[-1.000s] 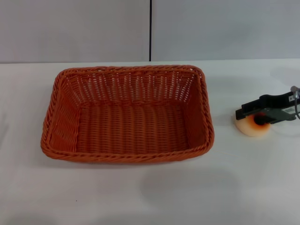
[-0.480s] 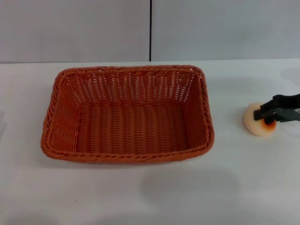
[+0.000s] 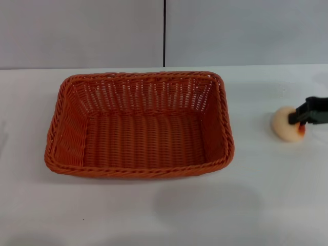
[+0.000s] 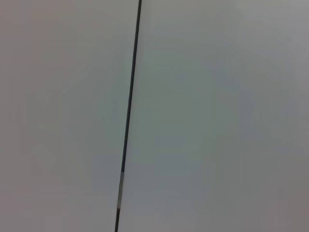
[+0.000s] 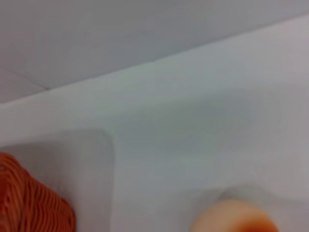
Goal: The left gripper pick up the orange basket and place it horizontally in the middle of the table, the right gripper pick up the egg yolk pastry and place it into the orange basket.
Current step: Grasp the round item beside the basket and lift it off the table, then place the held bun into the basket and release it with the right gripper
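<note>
The table (image 3: 154, 215) is filling most of the head view, white and flat, running out to a grey wall (image 3: 82, 31) with a dark vertical seam at 12 o'clock. The orange basket (image 3: 139, 124) is sitting upright on it, long side across the view, slightly toward 9 o'clock of centre, with nothing lying inside.

Out at 3 o'clock, well apart from the basket, the egg yolk pastry (image 3: 283, 123) is resting on the table. The right gripper (image 3: 303, 117) is reaching in from the 3 o'clock edge, and its black tip is lying against the pastry's outer side, over a patch of orange-brown crust.

The head view alone is showing the whole basket and the gripper against the pastry. The right wrist view is giving only a corner of the basket (image 5: 34, 200) at one edge and a blurred cream curve of the pastry (image 5: 236, 217) at another, with bare table (image 5: 193, 121) between them. The left wrist view is showing nothing but wall (image 4: 217, 116) and its dark seam, so the left gripper is sitting out of sight somewhere off the table.

Most of the right gripper is being cut off by the picture's edge, and its fingers are merging into one dark shape. I cannot tell how far apart they are standing, but they are closing on the pastry.
</note>
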You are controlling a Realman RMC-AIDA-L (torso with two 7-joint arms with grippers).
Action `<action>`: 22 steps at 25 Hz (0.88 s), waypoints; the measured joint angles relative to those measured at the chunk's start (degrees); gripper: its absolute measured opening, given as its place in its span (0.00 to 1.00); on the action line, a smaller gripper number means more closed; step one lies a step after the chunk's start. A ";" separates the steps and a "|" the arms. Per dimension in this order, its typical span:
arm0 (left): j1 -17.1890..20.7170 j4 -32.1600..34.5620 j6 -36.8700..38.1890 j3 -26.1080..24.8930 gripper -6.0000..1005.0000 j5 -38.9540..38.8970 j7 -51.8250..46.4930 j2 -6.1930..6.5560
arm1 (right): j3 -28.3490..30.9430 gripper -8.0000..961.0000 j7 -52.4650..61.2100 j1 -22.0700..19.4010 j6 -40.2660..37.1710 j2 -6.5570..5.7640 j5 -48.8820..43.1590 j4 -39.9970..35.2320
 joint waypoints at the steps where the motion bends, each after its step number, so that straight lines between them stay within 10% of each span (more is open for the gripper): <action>1: 0.00 0.00 0.00 0.00 0.65 0.00 0.00 0.00 | 0.15 0.17 0.02 -0.08 0.61 0.04 0.04 -1.07; 15: -0.81 -0.26 0.60 -1.33 0.65 0.01 -0.06 0.00 | 4.37 0.05 4.06 -2.17 16.37 1.88 12.12 -25.94; 22: -0.85 -0.42 0.62 -1.48 0.65 0.01 -0.01 -0.15 | -2.14 0.04 4.81 0.93 15.31 2.57 23.02 -23.68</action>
